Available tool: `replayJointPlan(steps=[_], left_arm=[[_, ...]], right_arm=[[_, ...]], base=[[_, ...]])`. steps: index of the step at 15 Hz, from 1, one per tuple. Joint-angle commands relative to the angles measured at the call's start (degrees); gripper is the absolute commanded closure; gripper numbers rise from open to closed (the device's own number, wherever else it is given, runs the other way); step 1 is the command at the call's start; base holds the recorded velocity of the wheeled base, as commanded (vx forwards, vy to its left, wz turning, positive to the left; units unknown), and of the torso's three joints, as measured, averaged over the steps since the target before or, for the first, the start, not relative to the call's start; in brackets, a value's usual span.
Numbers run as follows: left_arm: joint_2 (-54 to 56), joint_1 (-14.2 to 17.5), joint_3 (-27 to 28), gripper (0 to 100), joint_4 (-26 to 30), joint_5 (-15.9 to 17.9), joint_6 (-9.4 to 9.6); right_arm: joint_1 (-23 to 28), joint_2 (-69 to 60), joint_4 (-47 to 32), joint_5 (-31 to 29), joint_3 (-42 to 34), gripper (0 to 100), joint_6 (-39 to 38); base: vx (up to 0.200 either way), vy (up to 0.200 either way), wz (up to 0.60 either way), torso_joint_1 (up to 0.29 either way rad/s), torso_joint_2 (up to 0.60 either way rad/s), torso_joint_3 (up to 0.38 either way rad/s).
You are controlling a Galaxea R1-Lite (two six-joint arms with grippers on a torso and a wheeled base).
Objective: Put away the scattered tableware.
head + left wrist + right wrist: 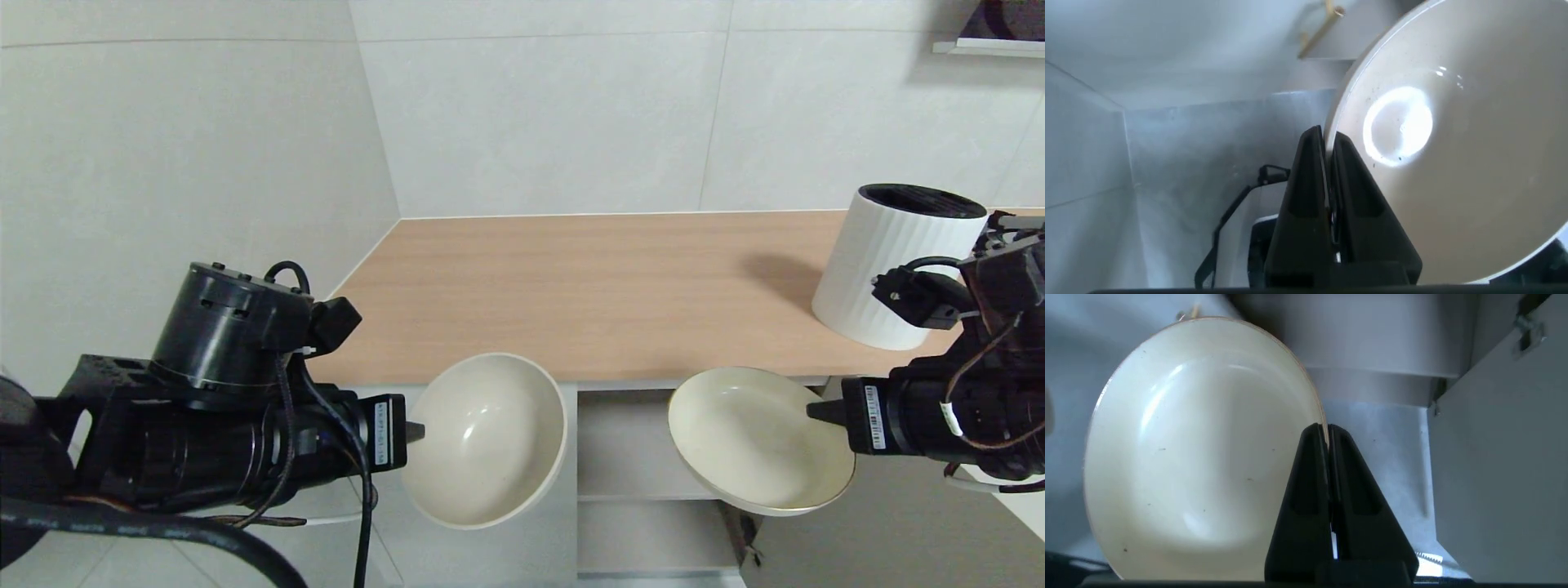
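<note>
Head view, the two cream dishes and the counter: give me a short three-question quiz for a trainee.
1. True or false: the left tool is shut on the rim of the deep cream round bowl.
2. What stands on the light wooden countertop? A) a white ribbed cylindrical container B) a red kettle C) a stack of plates
3. Fill in: the right tool holds the shallow cream round dish by its ____.

Key: 1 true; 2 A; 3 rim.
</note>
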State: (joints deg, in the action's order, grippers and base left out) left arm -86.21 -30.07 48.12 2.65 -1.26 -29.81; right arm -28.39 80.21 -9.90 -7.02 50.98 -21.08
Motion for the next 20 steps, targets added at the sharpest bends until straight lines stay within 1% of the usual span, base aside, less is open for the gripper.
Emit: replayJointPlan(steps=[1, 6, 9, 14, 20], left_arm=[[-0.4, 0.0, -0.2, 100, 0.0, -0.8, 0.01], [-1.8, -0.4, -0.4, 100, 0.0, -1.7, 0.1], [-1.9, -0.4, -0.4, 100, -0.1, -2.9, 0.1], [-2.0, -0.4, -0.3, 100, -0.1, -3.1, 0.1], [-2.1, -0.4, -0.4, 100, -0.1, -3.1, 0.1]], right_arm=[[0.0, 0.9, 0.1, -0.1, -0.1, 100, 0.0], [0.1, 2.0, 0.1, -0.1, -0.1, 100, -0.1], [0.2, 2.1, 0.1, -0.1, -0.1, 100, -0.1], [0.4, 3.7, 0.1, -0.1, -0.1, 100, -0.1], [0.4, 4.2, 0.1, -0.1, -0.1, 100, -0.1]], base=[[0.0, 0.0, 0.0, 0.0, 0.0, 0.0], [0.0, 0.0, 0.0, 0.0, 0.0, 0.0], [0.0, 0.0, 0.0, 0.0, 0.0, 0.0], [0.0, 0.0, 0.0, 0.0, 0.0, 0.0], [0.0, 0.0, 0.0, -0.171, 0.42, 0.237]])
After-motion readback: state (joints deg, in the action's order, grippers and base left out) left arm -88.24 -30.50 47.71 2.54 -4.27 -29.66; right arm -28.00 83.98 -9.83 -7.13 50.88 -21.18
